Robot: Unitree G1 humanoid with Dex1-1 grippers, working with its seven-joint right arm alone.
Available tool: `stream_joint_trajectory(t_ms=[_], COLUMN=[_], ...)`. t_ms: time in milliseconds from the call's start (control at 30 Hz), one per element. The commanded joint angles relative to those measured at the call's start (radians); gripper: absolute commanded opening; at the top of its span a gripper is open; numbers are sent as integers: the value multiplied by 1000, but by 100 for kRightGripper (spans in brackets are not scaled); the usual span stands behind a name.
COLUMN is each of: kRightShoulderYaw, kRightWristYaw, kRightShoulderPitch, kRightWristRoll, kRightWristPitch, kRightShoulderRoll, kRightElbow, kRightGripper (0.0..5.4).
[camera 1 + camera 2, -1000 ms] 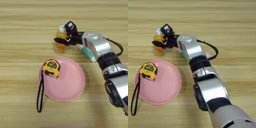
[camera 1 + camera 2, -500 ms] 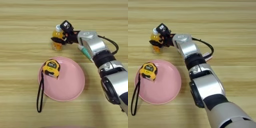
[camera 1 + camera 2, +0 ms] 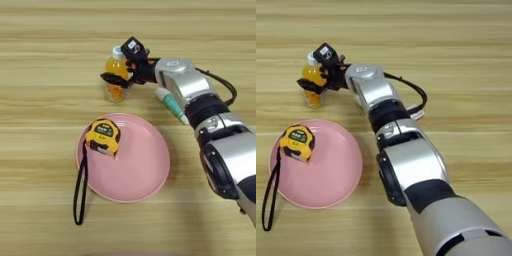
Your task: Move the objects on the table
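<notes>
A small orange-juice bottle (image 3: pixel 115 84) with a white cap stands upright on the table (image 3: pixel 45 45), just beyond the plate. My right gripper (image 3: pixel 119 65) reaches in from the right and is opening around it, one black finger on the far side and one on the near side. A yellow-black tape measure (image 3: pixel 102 137) lies on the left part of the round pink plate (image 3: pixel 142 172). Its black strap (image 3: pixel 79 192) hangs over the plate's left rim onto the wood. A white-and-teal tube (image 3: pixel 171 104) lies beside my forearm, partly hidden by it.
My silver forearm (image 3: pixel 381 100) stretches from the lower right across the table to the bottle, with a black cable (image 3: pixel 222 87) looping off it. Bare wood lies to the left of the bottle and the plate and along the far side.
My gripper and the bottle in it have shifted a little to the left. The tape measure, the plate and the tube have stayed put.
</notes>
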Motion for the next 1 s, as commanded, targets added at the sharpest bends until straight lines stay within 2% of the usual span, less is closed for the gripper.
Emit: stream_joint_trajectory(t_ms=[33,300,600,833,1000], kRightShoulderYaw=[-24,-41,-61,-77,-84], kRightWristYaw=[-27,-31,-10,22,67], kRightShoulderPitch=[-132,-143,-126,-79,-7], kRightWristRoll=[12,20,53,104,156], kRightWristPitch=[-48,-60,-84,-87,-76], kRightShoulderRoll=[-16,-12,-12,-18,-24], kRightElbow=[-28,-22,-103,-248,-440], kRightGripper=[537,537,537,537,537])
